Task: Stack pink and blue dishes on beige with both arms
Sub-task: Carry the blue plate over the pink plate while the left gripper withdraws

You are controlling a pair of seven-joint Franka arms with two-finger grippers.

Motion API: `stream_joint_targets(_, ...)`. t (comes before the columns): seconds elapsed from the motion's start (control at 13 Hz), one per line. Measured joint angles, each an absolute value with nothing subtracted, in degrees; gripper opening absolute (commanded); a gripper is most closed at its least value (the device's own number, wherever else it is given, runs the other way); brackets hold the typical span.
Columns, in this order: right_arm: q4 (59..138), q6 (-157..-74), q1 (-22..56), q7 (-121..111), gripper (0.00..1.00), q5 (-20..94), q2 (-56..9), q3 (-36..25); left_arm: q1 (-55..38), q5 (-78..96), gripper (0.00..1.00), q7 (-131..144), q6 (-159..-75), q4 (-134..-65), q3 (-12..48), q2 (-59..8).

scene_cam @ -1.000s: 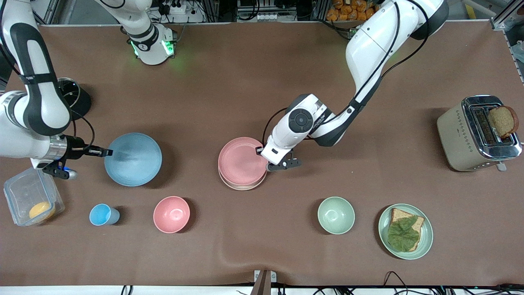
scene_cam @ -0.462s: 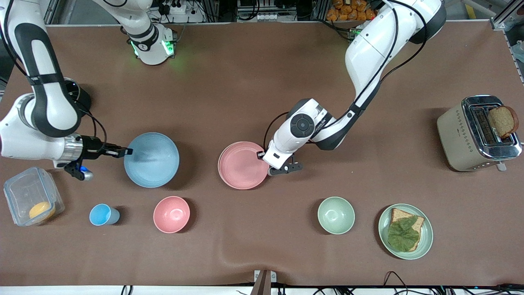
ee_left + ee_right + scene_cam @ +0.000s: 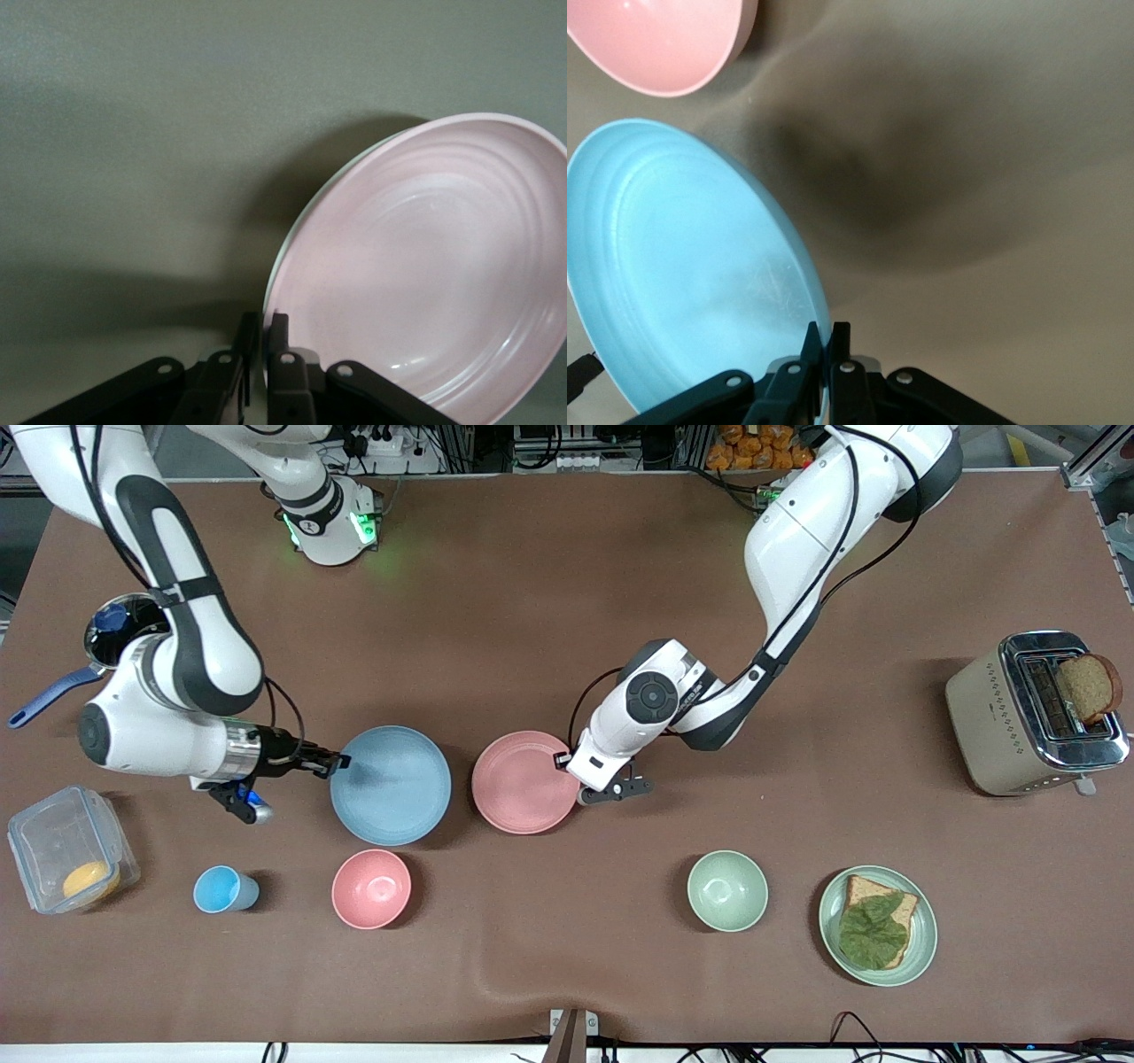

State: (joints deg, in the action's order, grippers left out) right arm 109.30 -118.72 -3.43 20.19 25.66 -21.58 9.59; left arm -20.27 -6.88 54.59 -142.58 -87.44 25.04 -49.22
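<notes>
The pale pink plate [image 3: 523,784] lies flat at the table's middle, with my left gripper [image 3: 564,763] shut on the rim that faces the left arm's end. The left wrist view shows that rim pinched between the fingers of the left gripper [image 3: 264,320] on the pink plate [image 3: 425,266]. The beige plate is hidden under the pink one. My right gripper [image 3: 342,762] is shut on the rim of the light blue plate [image 3: 391,785], held above the table beside the pink plate. In the right wrist view the right gripper [image 3: 827,332] clamps the blue plate [image 3: 682,266].
A pink bowl [image 3: 371,888] and a small blue cup [image 3: 221,889] stand nearer the camera than the blue plate. A green bowl [image 3: 727,890], a green plate with bread [image 3: 921,948] and a toaster [image 3: 1019,717] are toward the left arm's end. A clear container [image 3: 62,850] is at the right arm's end.
The right arm carried the blue plate sideways toward the pink plate. The pink plate came down and now covers the beige plate, whose edge showed a second ago. The left gripper barely moved.
</notes>
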Motion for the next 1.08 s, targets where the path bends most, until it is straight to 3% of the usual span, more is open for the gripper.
stream_joint_targets(0.38,109.33,-121.03,-0.36,25.79,0.00,25.99,-22.49,9.60,-18.29,-8.02,1.00,55.61,-140.71,-85.28,23.44,-45.80)
stream_joint_targets(1.08,109.36,-127.98,8.52,36.04,0.00,30.92,-23.29,9.75,1.06,-8.92,1.00,42.23,-111.14,-84.19,22.73,-15.92)
